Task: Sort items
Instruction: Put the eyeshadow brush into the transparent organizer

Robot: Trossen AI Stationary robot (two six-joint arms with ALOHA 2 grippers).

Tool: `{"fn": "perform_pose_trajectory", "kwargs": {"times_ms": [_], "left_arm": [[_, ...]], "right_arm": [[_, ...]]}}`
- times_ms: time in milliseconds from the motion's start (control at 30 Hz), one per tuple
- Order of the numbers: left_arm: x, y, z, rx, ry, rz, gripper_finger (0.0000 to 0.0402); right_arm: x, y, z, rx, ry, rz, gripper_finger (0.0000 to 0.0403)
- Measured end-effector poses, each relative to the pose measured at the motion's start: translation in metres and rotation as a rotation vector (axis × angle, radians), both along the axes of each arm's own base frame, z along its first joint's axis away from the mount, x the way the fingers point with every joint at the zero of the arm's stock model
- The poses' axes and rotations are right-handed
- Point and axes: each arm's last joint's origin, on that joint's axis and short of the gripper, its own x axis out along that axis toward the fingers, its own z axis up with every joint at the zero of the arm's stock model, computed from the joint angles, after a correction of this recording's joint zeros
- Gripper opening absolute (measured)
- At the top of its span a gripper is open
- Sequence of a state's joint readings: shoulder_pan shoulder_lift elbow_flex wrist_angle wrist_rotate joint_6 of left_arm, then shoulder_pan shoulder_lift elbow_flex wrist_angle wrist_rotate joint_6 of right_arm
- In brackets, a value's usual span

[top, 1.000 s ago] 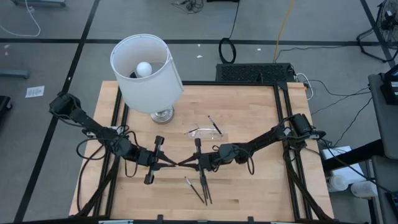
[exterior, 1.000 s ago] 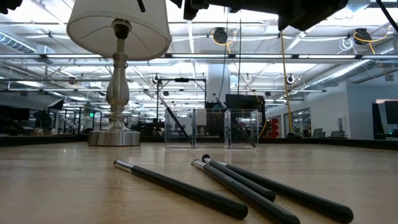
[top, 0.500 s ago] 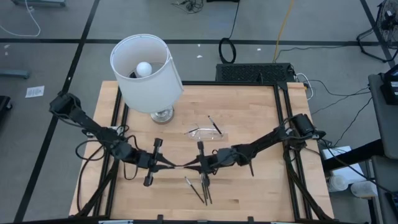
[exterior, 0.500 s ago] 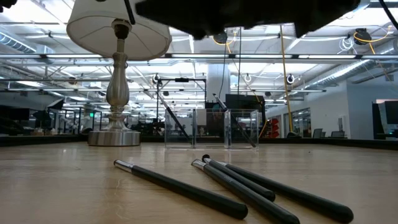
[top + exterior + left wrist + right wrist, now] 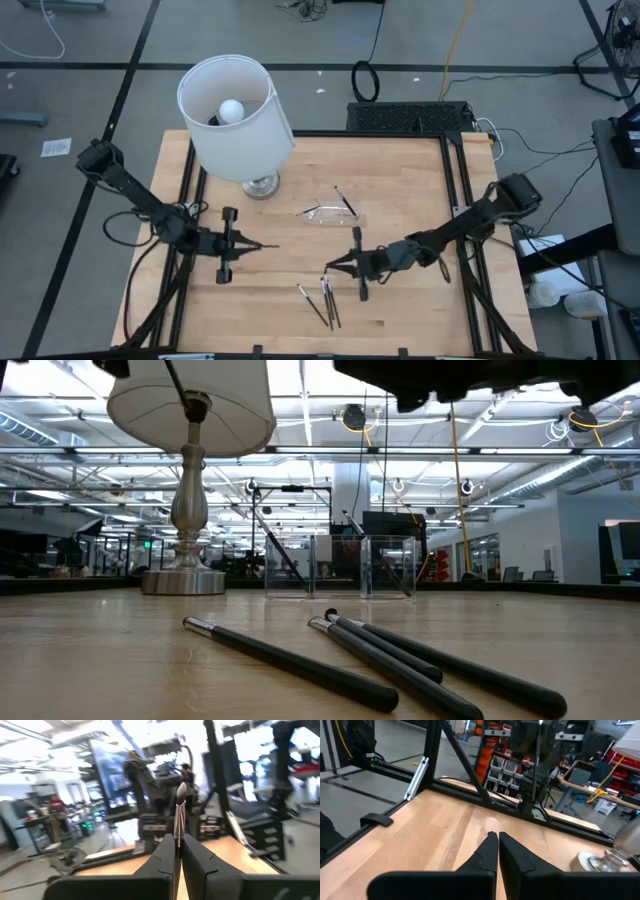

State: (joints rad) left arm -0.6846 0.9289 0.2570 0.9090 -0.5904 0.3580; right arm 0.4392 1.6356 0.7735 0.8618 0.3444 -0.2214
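left gripper (image 5: 262, 246) fingers pinched on 1 stick (image 5: 179, 815), mid-table, not yet in clear tray (image 5: 322, 213). right gripper (image 5: 328, 268) fingers closed, empty, above 4 loose sticks (image 5: 322, 300) near front edge. 2 sticks (image 5: 345, 200) at tray. sorting partly done.

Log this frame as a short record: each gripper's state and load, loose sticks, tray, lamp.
left gripper: shut on a stick, held above the table's left half
right gripper: shut, nothing between its fingers, above the table near the loose sticks
loose sticks: four lying near the front edge, three close together and one apart; in the low view they lie flat on the wood
clear tray: mid-table, right of the lamp, two sticks leaning in it
lamp: upright, white shade, back left of the table
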Motion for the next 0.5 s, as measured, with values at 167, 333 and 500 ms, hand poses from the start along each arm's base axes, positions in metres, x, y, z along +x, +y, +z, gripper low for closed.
{"fn": "perform_pose_trajectory", "kwargs": {"times_ms": [167, 333, 500], "left_arm": [[-0.009, 0.021, -0.022, -0.056, -0.044, 0.13, 0.0013], [-0.005, 0.044, -0.034, -0.106, -0.036, 0.247, 0.0013], [0.011, 0.063, -0.039, -0.142, -0.028, 0.282, 0.0013]], "right_arm": [[-0.016, -0.008, -0.007, 0.009, 0.02, -0.027, 0.0001], [-0.028, -0.016, -0.02, 0.004, 0.045, -0.034, 0.0002], [-0.04, -0.026, -0.034, 0.006, 0.043, -0.05, 0.0001]]}}
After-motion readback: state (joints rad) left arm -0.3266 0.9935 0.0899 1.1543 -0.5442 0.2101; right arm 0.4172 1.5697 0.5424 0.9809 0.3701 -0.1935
